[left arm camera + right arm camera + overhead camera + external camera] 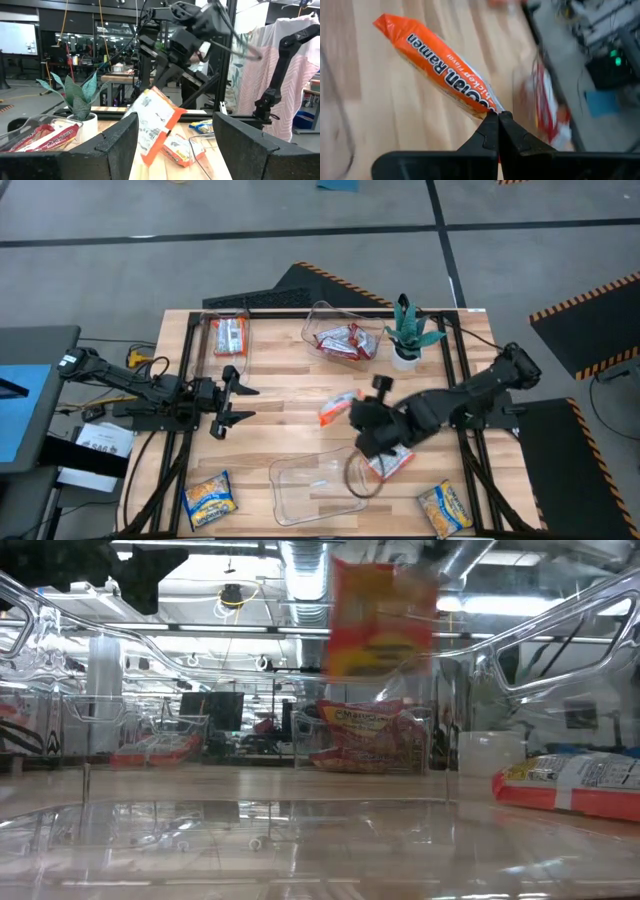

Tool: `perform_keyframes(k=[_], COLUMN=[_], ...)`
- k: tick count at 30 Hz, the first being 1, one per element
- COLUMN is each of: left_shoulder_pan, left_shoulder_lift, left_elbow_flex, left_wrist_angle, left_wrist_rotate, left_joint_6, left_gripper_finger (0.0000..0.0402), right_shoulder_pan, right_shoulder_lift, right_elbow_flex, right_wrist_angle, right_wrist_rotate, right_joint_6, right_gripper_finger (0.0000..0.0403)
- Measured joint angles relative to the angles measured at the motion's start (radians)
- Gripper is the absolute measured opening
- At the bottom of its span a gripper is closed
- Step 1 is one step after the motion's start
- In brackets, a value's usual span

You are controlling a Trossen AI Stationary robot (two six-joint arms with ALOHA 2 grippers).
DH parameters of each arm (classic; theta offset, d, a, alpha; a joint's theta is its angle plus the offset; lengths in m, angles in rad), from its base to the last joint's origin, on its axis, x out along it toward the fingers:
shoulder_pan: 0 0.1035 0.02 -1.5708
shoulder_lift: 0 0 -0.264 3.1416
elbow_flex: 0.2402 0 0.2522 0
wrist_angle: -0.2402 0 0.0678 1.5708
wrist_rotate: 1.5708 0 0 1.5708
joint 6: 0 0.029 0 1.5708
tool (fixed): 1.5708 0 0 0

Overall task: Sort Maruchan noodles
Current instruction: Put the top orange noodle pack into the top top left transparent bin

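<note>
Here the right gripper [498,116] has its jaws pressed together on 1 end of an orange ramen packet [447,70], which hangs clear of the table [280,435] above its middle. In the right wrist view the packet's long axis runs straight away from the jaws, so it sticks out ahead of the fingertips like a flag, pinched only at its near edge. From above, that packet [338,408] lies on the left-arm side of the right gripper [356,414], between the far clear bin [325,313] holding red-and-white packets [346,341] and the near clear bin [300,490], which looks unfilled. The coming move likely turns on this: the free end leads, so the jaws must stop short of a bin's middle for the packet to drop inside the rim. The far left bin [210,320] holds another packet [229,335], possibly orange too, and lies well apart from the right gripper. The left gripper [232,402], jaws spread and holding nothing, waits near the table's left side, nearer that bin than the right arm is. 2 yellow-and-blue packets [209,500] sit at the near corners, and 1 red-and-white packet [390,463] lies under the right arm.
</note>
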Motion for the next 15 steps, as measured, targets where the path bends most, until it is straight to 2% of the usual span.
perform_keyframes(k=[4, 8, 11, 15], left_shoulder_pan=[0.0, 0.0, -0.001, -0.008], left_shoulder_lift=[0.0, -0.001, -0.001, -0.006], left_elbow_flex=[0.0, 0.0, 0.0, 0.0], left_wrist_angle=[0.053, 0.158, 0.219, 0.277], left_wrist_rotate=[0.039, 0.168, 0.239, 0.352], left_joint_6=[0.012, 0.03, 0.031, 0.062], left_gripper_finger=[0.024, 0.024, 0.024, 0.024], right_shoulder_pan=[-0.093, -0.184, -0.249, -0.325], right_shoulder_lift=[0.0, 0.0, 0.013, 0.032], right_elbow_flex=[0.0, 0.0, 0.002, 0.003], right_wrist_angle=[0.246, 0.485, 0.649, 0.785], right_wrist_rotate=[-0.004, -0.068, -0.142, -0.226], right_joint_6=[-0.237, -0.431, -0.527, -0.585], right_gripper_finger=[0.0017, 0.0017, 0.0017, 0.0017])
